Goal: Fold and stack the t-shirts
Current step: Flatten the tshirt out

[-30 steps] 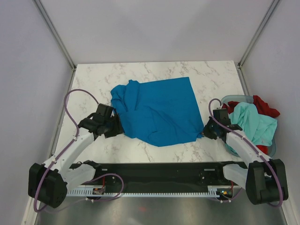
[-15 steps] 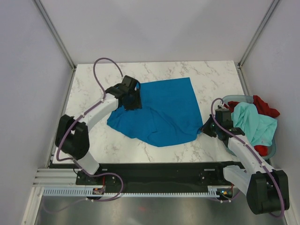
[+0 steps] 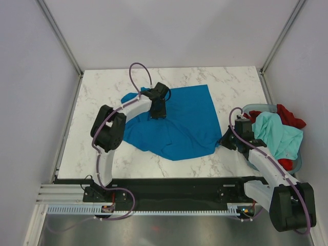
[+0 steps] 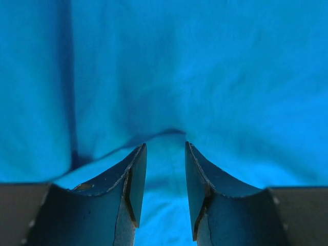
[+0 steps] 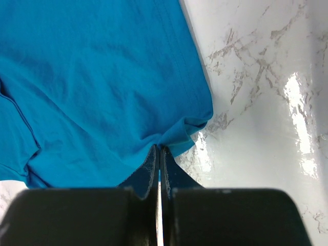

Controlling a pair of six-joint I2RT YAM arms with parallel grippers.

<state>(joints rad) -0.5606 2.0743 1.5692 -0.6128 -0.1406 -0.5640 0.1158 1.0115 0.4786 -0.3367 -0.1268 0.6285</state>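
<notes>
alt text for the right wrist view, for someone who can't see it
The right pincer is shut on a corner of the blue t-shirt, pinching the hem between its dark fingers. The shirt fills the left and top of the view and lies on a glossy white marble table, which shows on the right.

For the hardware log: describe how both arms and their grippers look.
Both the left arm and right arm have white tubular links joined by bulky black joint housings. A thin purple cable loops loosely along each. The left gripper and right gripper each carry two dark fingers that taper to narrow tips. No markings are legible.
</notes>
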